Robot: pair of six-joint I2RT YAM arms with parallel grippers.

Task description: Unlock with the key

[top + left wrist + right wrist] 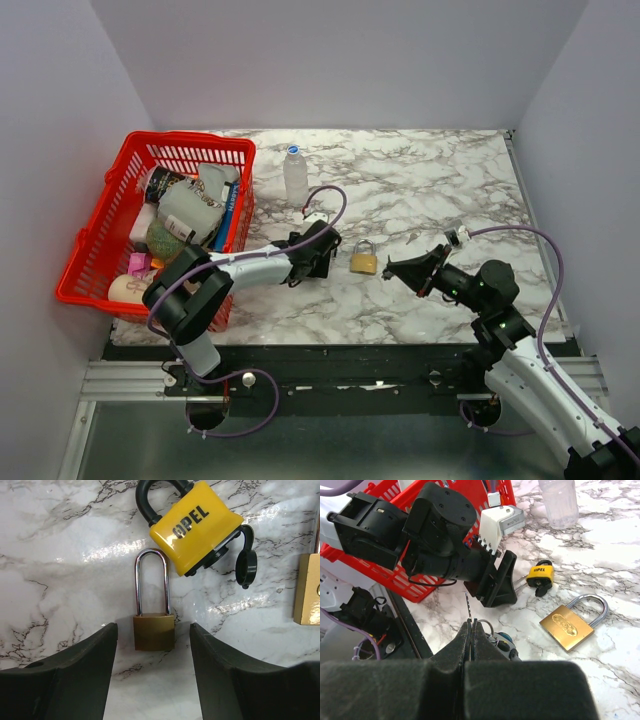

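- One red plastic basket (pixel 150 215) stands far left, its contents too jumbled to tell apart
- left gripper (pixel 153 630): dark jaws spread wide, flanking a small brass padlock (pixel 153 634) that lies flat on the marble table (pixel 60 540); the top view hides this lock
- glossy yellow padlock (pixel 192 527) lies just beside it, its black shackle cut off
- large brass padlock (pixel 364 261) lies between the grippers
- right gripper (pixel 471 630): pinched tight on the key (pixel 467 605), thin toothed blade poking out, head hidden

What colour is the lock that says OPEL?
The OPEL padlock is yellow with a black shackle; the left wrist view shows it best.
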